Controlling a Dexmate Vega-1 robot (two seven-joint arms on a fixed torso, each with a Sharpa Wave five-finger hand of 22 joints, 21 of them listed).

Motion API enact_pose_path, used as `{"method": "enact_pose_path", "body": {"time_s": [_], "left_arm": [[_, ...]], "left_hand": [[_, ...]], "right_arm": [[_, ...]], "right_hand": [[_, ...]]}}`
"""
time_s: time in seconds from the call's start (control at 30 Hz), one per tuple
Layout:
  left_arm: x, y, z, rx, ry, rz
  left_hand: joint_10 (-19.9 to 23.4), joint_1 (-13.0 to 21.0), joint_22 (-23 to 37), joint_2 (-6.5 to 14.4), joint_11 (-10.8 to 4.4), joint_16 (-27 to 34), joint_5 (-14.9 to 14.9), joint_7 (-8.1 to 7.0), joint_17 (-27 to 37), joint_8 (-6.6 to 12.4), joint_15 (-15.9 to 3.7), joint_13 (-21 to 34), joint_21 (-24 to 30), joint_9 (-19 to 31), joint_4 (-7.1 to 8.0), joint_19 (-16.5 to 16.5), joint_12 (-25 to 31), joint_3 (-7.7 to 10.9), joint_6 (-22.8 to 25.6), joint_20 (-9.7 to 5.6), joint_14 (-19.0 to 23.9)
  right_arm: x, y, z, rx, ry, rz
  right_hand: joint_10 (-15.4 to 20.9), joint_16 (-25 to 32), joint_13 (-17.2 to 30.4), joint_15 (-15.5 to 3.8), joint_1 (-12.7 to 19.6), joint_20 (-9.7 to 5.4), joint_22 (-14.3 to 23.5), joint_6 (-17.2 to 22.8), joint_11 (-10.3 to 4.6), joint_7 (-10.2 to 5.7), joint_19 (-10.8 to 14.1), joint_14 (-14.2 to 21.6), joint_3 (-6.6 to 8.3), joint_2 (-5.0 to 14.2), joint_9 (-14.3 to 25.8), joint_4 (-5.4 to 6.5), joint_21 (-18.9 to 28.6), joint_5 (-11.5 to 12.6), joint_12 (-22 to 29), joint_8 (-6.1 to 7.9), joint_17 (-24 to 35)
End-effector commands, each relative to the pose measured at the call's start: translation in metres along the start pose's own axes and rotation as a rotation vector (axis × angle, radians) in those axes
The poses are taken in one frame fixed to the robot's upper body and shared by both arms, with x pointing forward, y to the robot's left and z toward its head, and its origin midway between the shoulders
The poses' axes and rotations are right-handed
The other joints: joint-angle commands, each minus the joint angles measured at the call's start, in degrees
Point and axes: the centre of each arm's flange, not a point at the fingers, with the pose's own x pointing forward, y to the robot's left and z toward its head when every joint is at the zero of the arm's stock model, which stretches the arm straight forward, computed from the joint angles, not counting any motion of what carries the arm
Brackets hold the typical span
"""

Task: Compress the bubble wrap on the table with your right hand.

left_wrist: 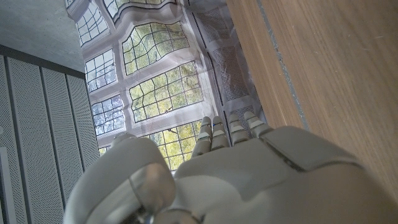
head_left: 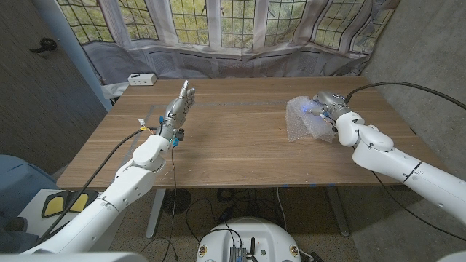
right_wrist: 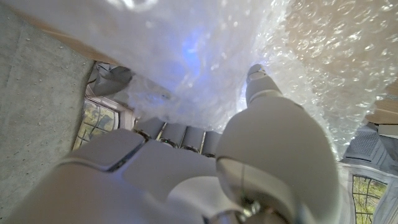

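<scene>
Your right hand point(head_left: 330, 104) is on the bubble wrap point(head_left: 306, 120), over on the right side of the wooden surface point(head_left: 240, 138), toward the far edge. From the head view the hand sits on the wrap's right part, with the crumpled clear sheet spreading out to its left. In the right wrist view the wrap point(right_wrist: 298, 56) fills the space just ahead of your right hand point(right_wrist: 205, 168), and the fingers point(right_wrist: 258, 81) push straight into it, with a blue glint in the plastic beside them. Whether those fingers are curled around a fold or just pressing against the sheet, I cannot tell.

Your left hand point(head_left: 178, 108) is well apart from the wrap, in the air above the left half of the surface, turned edge-down with fingers point(head_left: 187, 92) straight, close together, pointing toward the far side and holding nothing. The left wrist view shows that left hand point(left_wrist: 236, 180) beside bare wood. A small white box point(head_left: 141, 78) sits at the far left corner.
</scene>
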Motion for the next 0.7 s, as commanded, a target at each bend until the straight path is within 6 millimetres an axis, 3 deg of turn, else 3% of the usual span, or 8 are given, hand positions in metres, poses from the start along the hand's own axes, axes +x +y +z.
{"method": "enact_pose_path", "body": {"time_s": [0.03, 0.7], "left_arm": [[-0.001, 0.0, 0.0, 0.001, 0.002, 0.0], [-0.002, -0.003, -0.001, 0.001, 0.007, -0.008]], "left_hand": [[0.4, 0.5, 0.1, 0.0, 0.07, 0.0, -0.1, 0.28, 0.1, -0.11, 0.11, 0.1, 0.1, 0.1, 0.02, -0.4, 0.0, 0.14, 0.3, 0.01, 0.3], [0.4, 0.5, 0.1, 0.0, 0.09, 0.0, -0.1, 0.19, 0.1, -0.08, 0.12, 0.1, 0.1, 0.1, 0.02, -0.4, 0.0, 0.2, 0.4, 0.04, 0.3]], "right_arm": [[0.004, 0.011, 0.001, 0.013, 0.003, 0.016], [0.004, 0.032, 0.004, 0.028, 0.025, -0.024]], "right_hand": [[-0.5, -0.2, 0.0, -0.39, -0.8, -0.28, 0.2, -0.7, 0.08, 0.07, -0.5, -1.0, -0.09, -0.04, 0.1, -0.25, -0.3, -0.2, 0.0, -0.19, 0.1], [-3.8, -1.1, -0.3, 0.87, -1.8, 0.22, 0.1, -3.2, 0.52, 0.33, -2.6, -4.5, -0.59, -0.26, 0.2, -0.69, -1.8, -0.3, -0.3, -0.18, 0.4]]}}
